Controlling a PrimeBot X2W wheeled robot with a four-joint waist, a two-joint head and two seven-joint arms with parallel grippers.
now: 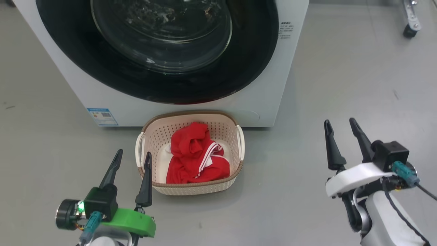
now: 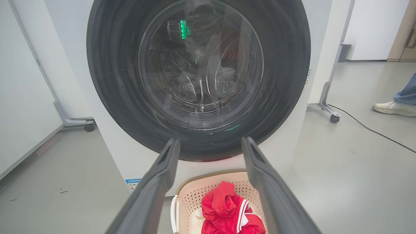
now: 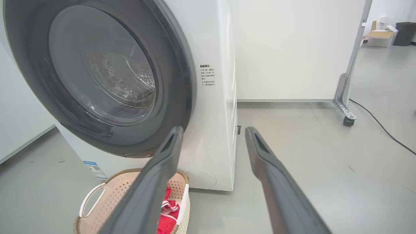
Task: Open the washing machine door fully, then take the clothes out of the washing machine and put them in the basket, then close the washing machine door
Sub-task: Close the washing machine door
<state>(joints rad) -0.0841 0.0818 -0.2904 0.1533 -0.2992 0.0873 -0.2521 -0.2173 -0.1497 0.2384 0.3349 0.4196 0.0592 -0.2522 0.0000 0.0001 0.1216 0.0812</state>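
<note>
I see bright red clothes [image 1: 191,153] with white stripes in a cream basket [image 1: 155,136], dotted with holes, brown woven-look rim. The washing machine [image 1: 263,95] is white, its door [image 1: 68,44] rim glossy black, its sticker [image 1: 102,117] blue.

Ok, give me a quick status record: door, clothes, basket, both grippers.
door: shut, flush against the washing machine front
clothes: red bundle lying inside the basket
basket: on the floor, right in front of the machine
left gripper: jaws open, empty, by the basket's left side
right gripper: jaws open, empty, off to the basket's right, apart from it
task state: all three steps look done
</note>
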